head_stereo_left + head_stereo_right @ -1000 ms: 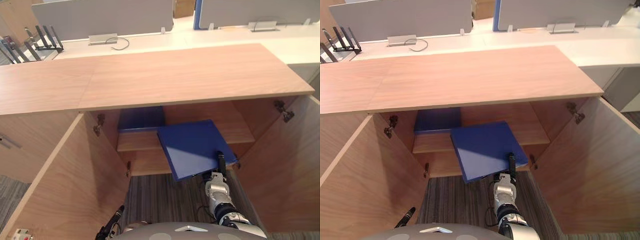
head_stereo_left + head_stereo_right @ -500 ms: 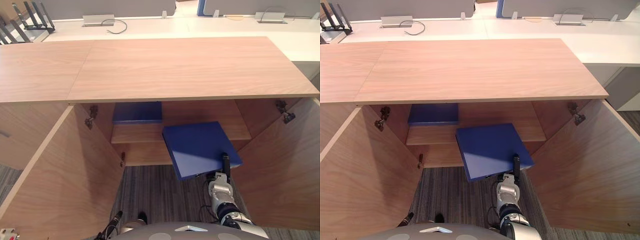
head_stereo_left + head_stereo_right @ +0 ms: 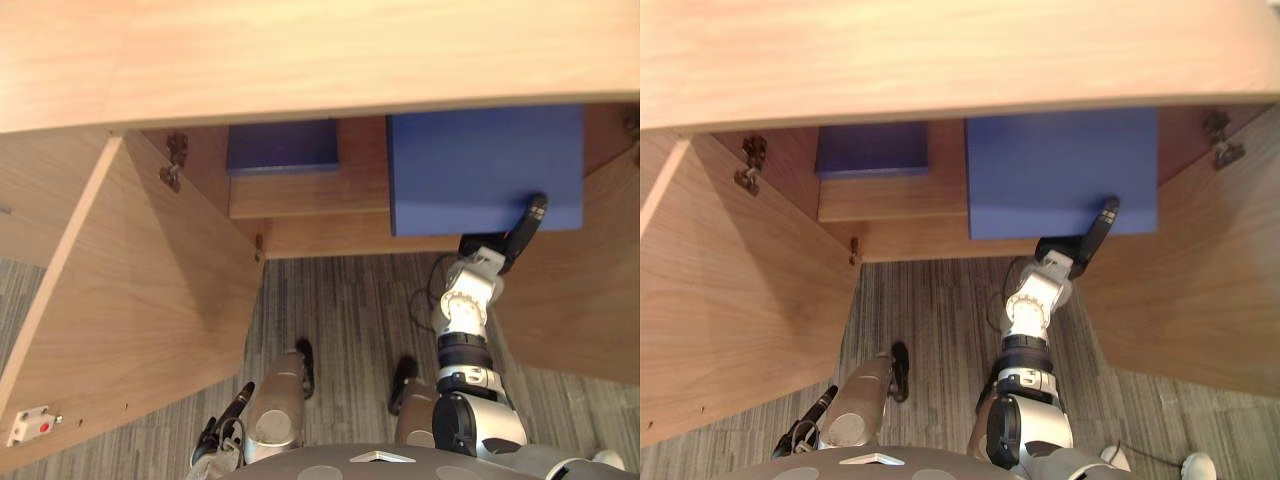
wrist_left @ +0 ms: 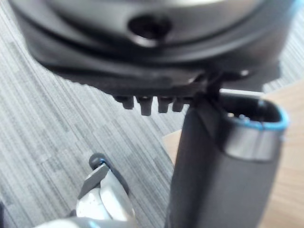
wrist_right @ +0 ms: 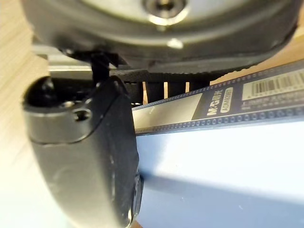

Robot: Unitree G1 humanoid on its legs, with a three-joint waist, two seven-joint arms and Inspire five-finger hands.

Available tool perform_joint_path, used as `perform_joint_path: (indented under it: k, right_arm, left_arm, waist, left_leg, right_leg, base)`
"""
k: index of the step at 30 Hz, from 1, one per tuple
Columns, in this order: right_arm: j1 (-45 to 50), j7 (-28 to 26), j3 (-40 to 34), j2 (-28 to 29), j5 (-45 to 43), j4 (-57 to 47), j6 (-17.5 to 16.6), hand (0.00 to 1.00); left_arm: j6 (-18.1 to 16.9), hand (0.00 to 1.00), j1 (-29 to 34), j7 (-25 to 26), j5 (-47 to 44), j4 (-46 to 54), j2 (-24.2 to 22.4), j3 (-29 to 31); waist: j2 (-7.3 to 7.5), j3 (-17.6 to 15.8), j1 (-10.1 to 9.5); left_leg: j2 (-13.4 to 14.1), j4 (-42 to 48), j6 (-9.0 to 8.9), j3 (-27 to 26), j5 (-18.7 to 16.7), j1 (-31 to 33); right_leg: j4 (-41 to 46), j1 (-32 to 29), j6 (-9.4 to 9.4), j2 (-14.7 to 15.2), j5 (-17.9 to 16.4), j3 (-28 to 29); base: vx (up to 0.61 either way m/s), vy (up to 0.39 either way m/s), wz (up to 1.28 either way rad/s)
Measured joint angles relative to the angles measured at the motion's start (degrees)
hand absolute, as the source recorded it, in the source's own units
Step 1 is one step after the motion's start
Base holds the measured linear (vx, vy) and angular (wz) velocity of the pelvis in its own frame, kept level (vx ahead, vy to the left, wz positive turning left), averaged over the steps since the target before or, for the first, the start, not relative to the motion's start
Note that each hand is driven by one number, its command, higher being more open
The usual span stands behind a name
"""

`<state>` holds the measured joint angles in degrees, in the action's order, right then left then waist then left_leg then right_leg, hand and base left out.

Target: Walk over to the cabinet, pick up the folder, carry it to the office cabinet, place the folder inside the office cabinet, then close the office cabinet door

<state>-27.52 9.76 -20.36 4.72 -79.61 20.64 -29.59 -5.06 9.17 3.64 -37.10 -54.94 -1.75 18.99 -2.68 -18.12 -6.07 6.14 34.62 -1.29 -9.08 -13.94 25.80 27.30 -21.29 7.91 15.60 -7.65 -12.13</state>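
Two doors, the left door (image 3: 140, 300) and the right door (image 3: 570, 300), are standing open on the office cabinet (image 3: 300, 60); the right hand (image 3: 485, 246) is pinching the blue folder (image 3: 480, 170) at its near edge, thumb on top; the folder is lying partly over the shelf (image 3: 300, 195) inside, beside a second folder (image 3: 282, 146); the left hand (image 4: 223, 175) is hanging low over the carpet (image 3: 340, 310), and whether it is spread or closed cannot be told.

Silver-grey jointed right arm (image 3: 1031, 302), dark right hand (image 3: 1064, 247), dark left hand (image 4: 218, 175)
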Motion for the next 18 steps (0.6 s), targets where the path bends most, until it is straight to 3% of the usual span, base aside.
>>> perform_joint_path:
  k: [8, 18]
  right_arm:
    - [-0.8, 3.3, 0.8, 1.1, 0.1, -9.8, -5.8, 0.0]
    - [-5.4, 4.9, 1.4, -0.3, 0.1, -9.5, -5.7, 0.0]
  left_arm:
    - [-0.1, 1.0, -0.7, 0.0, 0.0, 3.5, -0.9, 0.6]
    - [-0.1, 1.0, -2.9, 0.0, 0.0, 3.8, -1.3, 1.2]
  waist:
    - [-0.79, -3.3, 0.19]
    - [-0.67, -4.8, -0.26]
  left_leg:
    - [0.9, 11.6, 0.29, 0.7, -2.5, 13.3]
    - [2.2, 20.1, -0.08, 1.3, -4.9, 21.8]
  right_leg:
    - [14.6, -15.0, -0.03, 1.5, -4.6, 3.4]
    - [24.3, -24.5, -0.6, 2.2, -8.0, 5.2]
  base:
    - [-0.12, 0.015, -0.01]
    - [-0.04, -0.011, -0.02]
